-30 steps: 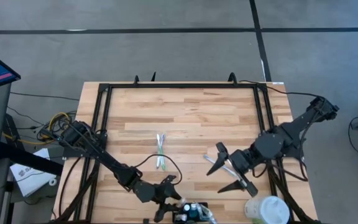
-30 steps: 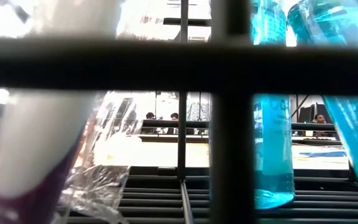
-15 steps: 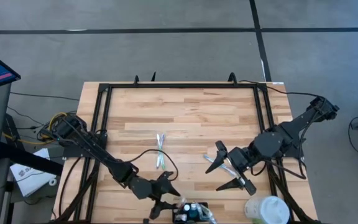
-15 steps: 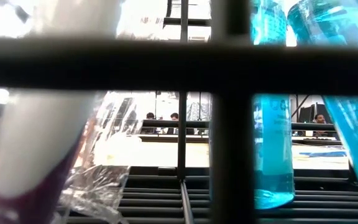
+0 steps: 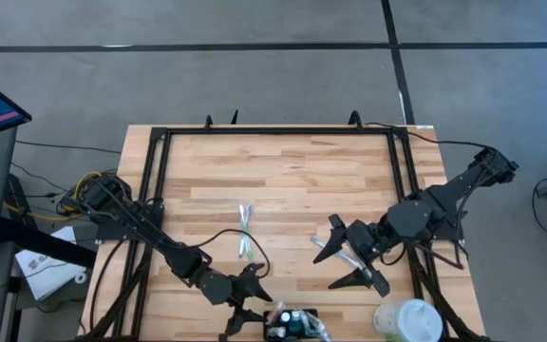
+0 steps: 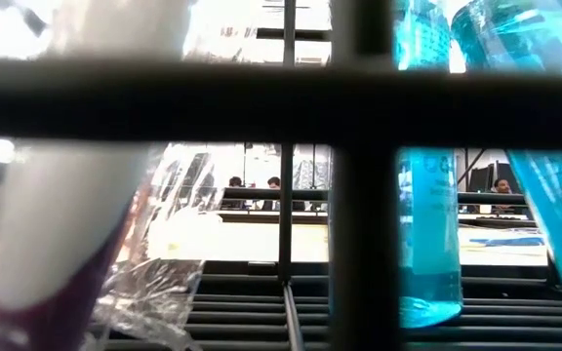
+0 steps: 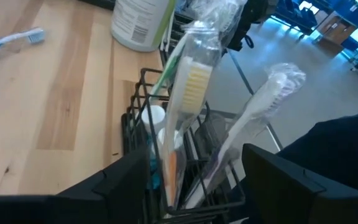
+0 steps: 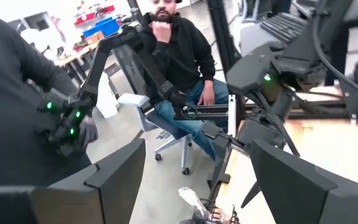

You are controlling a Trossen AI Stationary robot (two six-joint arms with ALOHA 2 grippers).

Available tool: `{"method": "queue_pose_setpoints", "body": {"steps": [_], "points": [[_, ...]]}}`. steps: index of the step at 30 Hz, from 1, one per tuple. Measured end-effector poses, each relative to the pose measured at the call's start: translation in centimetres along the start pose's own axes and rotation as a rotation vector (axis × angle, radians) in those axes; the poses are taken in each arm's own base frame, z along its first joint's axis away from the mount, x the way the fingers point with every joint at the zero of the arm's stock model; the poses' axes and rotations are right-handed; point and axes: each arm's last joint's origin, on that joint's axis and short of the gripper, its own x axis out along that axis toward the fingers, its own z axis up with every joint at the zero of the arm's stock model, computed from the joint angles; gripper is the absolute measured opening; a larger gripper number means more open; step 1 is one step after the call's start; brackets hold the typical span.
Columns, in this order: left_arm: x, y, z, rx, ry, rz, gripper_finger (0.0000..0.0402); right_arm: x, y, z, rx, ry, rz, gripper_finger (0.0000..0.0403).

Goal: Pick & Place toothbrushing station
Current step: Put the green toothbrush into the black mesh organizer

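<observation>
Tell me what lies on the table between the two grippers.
In the high view, between the left gripper and the right gripper lies a light blue and white toothbrush; two other toothbrushes lie farther back.

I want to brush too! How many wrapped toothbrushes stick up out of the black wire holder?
2. A white-and-orange-handled toothbrush with pale bristles stands in the middle of the black wire holder; a white toothbrush leans outward beside it. More may be hidden lower down.

Wooden bench [image 5: 283, 171] with a black frame [image 5: 278, 133]. Two toothbrushes [image 5: 245, 228] lie mid-bench, another [image 5: 335, 255] further right. White cup [image 5: 406, 320] at near right corner. Seated person [image 8: 179, 56] behind, grey floor [image 5: 254, 76].
</observation>
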Motion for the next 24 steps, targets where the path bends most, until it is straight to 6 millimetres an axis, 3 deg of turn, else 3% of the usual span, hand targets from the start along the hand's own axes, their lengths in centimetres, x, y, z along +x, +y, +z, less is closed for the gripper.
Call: {"method": "queue_pose_setpoints", "body": {"steps": [6,14,24], "points": [[-0.2,0.1,-0.3,-0.043,0.056,-0.005,0.0247,0.0,-0.9,0.1,0.069,0.006,-0.035,0.0282],[-2.6,0.6,0.2,-0.092,0.187,0.083,0.0261,0.0,-1.6,0.3,0.076,0.003,-0.061,0.0282],[-4.0,0.7,1.5,-0.098,0.156,0.097,0.0241,-0.1,-2.3,0.6,0.081,-0.009,-0.083,0.0282]]}}
